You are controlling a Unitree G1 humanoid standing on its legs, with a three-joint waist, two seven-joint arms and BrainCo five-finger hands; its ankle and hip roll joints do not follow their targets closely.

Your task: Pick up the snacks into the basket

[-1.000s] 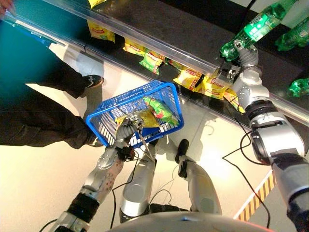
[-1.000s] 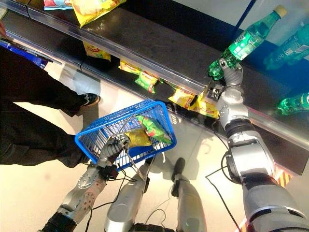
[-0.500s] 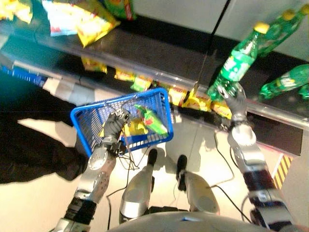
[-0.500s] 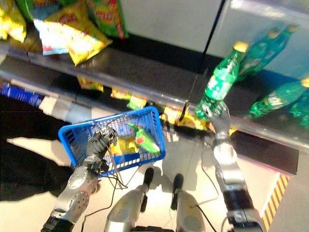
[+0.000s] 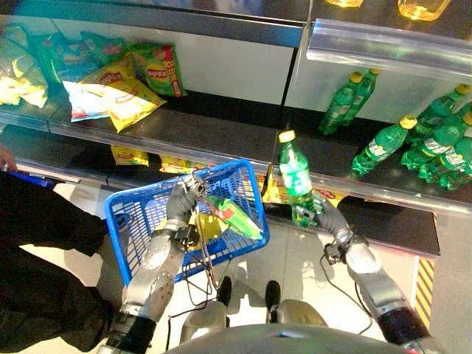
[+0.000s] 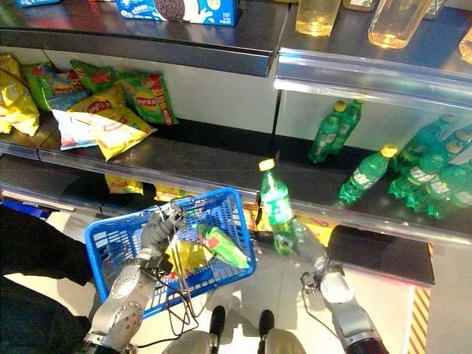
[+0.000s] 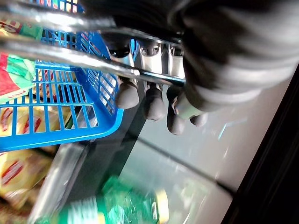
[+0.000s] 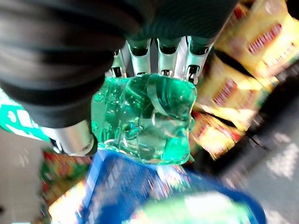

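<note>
Ahead of you, shelves (image 6: 184, 158) run across the view w/ chip bags (image 6: 110, 122) at left and green bottles (image 6: 413, 173) at right. A person in dark clothes (image 5: 37, 243) stands at your left. Your left hand (image 5: 179, 209) has its fingers (image 7: 154, 103) curled round the wire handle (image 7: 70, 56) of the blue basket (image 5: 133, 221), held up in front of the shelves. Inside the basket lie snack packs, a green one (image 5: 234, 215) and a yellow one (image 5: 209, 226). Your right hand (image 5: 321, 215) grasps a green bottle (image 5: 295, 181) by its base, upright, just right of the basket; its fingers (image 8: 161, 58) wrap the base (image 8: 145, 119). More yellow snack packs (image 5: 129, 155) sit on the lower shelf behind the basket.
</note>
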